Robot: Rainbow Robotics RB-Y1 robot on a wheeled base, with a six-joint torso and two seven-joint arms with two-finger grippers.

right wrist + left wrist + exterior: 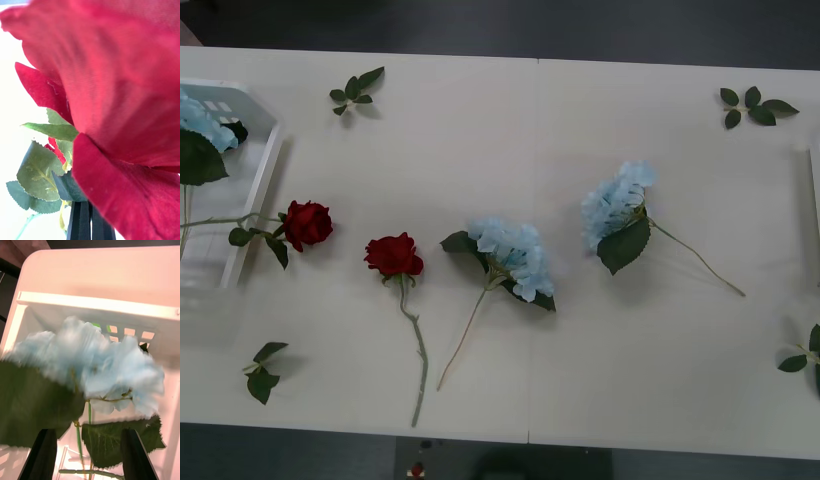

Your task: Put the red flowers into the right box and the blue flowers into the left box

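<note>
My left gripper (86, 453), jaws released, hovers over the slotted white plastic basket (262, 165) at nine o'clock, a fluffy pale-blue hydrangea head (101, 367) lying inside. My right gripper (89, 223) is clenched on a deep red fabric rose (120, 112). These are light and floppy; I judge the thin stems the best hold.

Place: a staged test area, most like a lab or office room; cannot tell more closely.
Bench (600, 120): plain white, two panels butted at a seam, edges bare.
Floor: dark and plain beyond the far and near edges.
Layout: artificial blooms and loose leaf sprigs (356, 88) spaced apart, a white slotted basket (255, 190) at one end.
</note>
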